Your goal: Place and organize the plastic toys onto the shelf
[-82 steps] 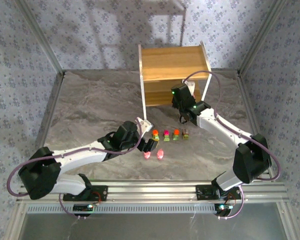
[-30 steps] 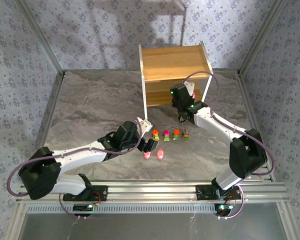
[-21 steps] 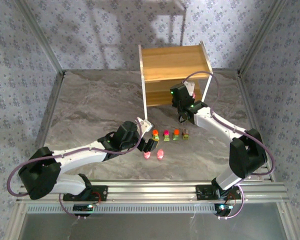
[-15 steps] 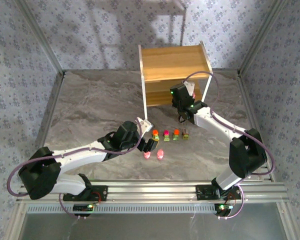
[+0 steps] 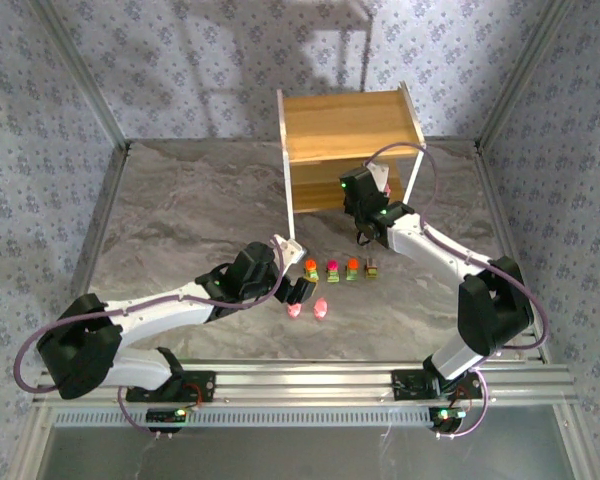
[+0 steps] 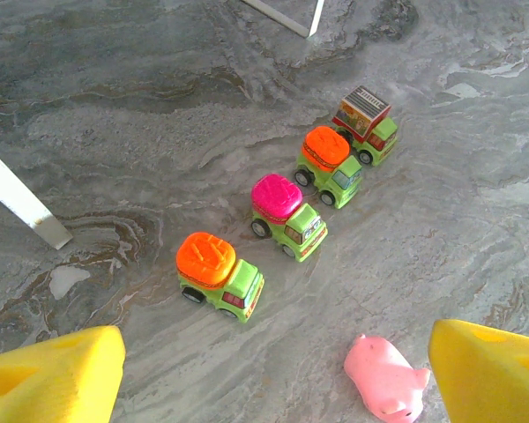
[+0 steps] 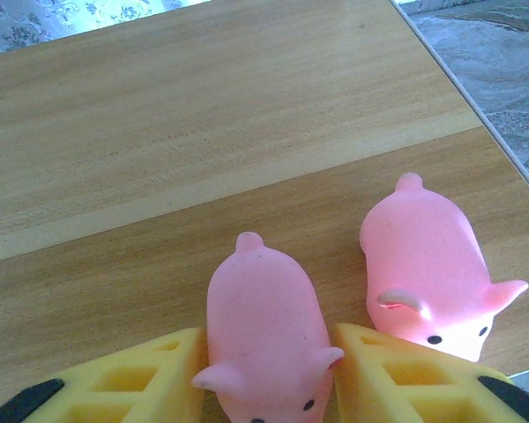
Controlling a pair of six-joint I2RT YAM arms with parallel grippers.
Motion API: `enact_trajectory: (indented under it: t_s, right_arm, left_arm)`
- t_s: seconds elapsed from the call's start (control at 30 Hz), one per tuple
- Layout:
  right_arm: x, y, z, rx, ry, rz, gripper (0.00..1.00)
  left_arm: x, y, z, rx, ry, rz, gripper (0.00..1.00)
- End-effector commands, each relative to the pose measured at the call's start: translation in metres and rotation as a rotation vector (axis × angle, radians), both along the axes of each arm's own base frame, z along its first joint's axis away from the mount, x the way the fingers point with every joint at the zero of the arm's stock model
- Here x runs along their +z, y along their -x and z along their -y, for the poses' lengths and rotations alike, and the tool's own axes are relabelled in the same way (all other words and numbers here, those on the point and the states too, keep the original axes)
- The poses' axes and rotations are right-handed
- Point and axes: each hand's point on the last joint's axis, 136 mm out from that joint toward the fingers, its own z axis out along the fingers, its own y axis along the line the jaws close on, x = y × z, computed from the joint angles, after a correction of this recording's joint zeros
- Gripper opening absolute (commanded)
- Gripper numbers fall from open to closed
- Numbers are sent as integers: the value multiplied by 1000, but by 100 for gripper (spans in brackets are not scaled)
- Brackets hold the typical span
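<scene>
Placement, from above: right arm (image 5: 430, 250) reaches the lower tier of the shelf (image 5: 345, 125), trucks (image 5: 331, 268) and two pigs (image 5: 321, 309) waiting on the surface (image 5: 180, 220); left wrist: left fingers (image 6: 44, 379) spread wide near a pig (image 6: 383, 379); right wrist: right fingers (image 7: 123, 383) flank a shelved pig (image 7: 260, 326), grip or release I cannot tell, so next comes backing out cleanly.

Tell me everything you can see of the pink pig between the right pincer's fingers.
The pink pig is a smooth, rubbery-looking toy: rounded body, nub tail, pointed ears, black dot eyes. It lies belly-down on the wooden shelf board, tail pointing away from the wrist camera. The right pincer's yellow fingers flank it; contact is unclear. A second pig sits beside it, apart.
</scene>
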Motion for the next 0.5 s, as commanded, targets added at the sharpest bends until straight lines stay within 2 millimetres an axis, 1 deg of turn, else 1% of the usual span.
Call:
enact_trajectory:
  t_s: [0.0,0.07,0.17,0.3,0.4,0.43,0.47]
  right_arm:
    - [13,-2,-2,4,12,17,43]
    - [15,0,-2,3,16,22,45]
    - [17,1,0,-3,20,25,51]
    - [17,4,2,-5,19,25,52]
    - [21,6,2,-8,11,36,51]
    - [14,10,5,-9,20,23,52]
    - [11,12,6,-9,20,19,52]
  left_arm:
    - [9,-1,5,-8,14,22,89]
    - [9,-1,5,-10,14,22,89]
    - [9,-1,5,-9,14,22,89]
    - [8,-1,5,-8,11,21,89]
    - [9,-2,5,-7,10,23,89]
    - [8,-2,5,-7,9,22,89]
    - [8,-2,4,-5,8,21,89]
